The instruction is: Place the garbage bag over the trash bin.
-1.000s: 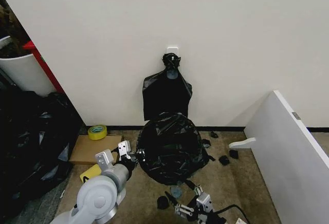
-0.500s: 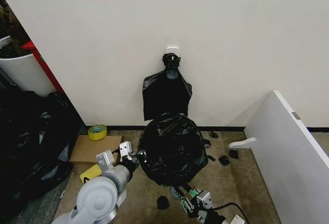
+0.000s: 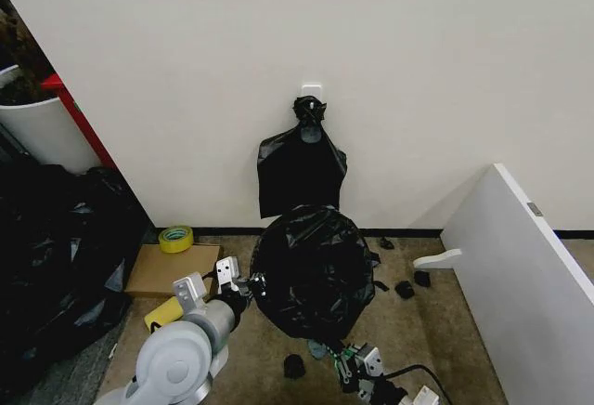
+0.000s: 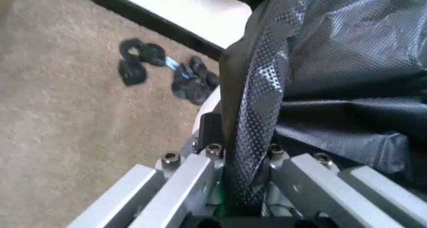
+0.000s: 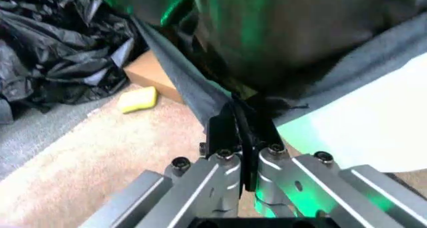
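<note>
Garbage bag [image 3: 311, 270] at lower centre, pinched by left gripper [image 3: 243, 283] and right gripper [image 3: 345, 360] jaws: best drawn down evenly over trash bin [image 5: 360, 128].

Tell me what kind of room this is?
Probably a storage or utility corner: bare wall, worn carpet, a heap of black bags, a tape roll on flattened cardboard. Both claws grip the garbage bag.
</note>
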{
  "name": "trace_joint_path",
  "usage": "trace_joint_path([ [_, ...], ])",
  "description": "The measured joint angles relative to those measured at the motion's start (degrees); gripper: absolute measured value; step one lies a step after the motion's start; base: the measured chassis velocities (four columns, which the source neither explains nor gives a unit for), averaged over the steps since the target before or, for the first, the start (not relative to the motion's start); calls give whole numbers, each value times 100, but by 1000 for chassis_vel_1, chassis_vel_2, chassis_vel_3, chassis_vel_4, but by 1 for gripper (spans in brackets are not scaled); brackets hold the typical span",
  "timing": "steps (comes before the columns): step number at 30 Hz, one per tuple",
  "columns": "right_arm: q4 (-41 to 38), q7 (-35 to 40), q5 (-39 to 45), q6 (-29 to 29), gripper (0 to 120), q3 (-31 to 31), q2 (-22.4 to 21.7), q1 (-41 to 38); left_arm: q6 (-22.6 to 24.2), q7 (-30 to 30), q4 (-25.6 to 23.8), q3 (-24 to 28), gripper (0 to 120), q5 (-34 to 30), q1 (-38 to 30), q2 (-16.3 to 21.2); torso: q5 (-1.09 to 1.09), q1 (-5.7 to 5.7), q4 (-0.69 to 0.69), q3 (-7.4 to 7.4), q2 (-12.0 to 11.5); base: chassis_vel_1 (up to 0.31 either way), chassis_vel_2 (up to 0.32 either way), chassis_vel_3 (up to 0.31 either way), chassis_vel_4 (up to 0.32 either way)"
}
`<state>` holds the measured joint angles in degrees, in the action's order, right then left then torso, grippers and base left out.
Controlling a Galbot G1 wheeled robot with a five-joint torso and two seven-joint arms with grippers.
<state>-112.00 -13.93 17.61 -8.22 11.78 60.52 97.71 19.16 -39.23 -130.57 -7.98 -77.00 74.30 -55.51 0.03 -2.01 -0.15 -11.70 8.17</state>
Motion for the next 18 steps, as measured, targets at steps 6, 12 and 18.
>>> trace_joint_path([
  [6, 294, -103, -91, 133, 0, 205, -1, -218, 26, -101, -16, 116, 0, -89, 10, -90, 3, 0, 3, 0, 0, 0, 0, 0, 0],
  [12, 161, -264, -22, 80, 0, 326, -27, 41, 48, -111, 14, 91, 0, -110, 9, -159, 0, -1, -1, 0, 0, 0, 0, 0, 0],
  [18, -474, -552, 27, -66, 26, 448, -83, 514, 46, -106, 213, 115, 0, -126, -98, -144, 0, -1, 0, 0, 0, 0, 0, 0, 0],
])
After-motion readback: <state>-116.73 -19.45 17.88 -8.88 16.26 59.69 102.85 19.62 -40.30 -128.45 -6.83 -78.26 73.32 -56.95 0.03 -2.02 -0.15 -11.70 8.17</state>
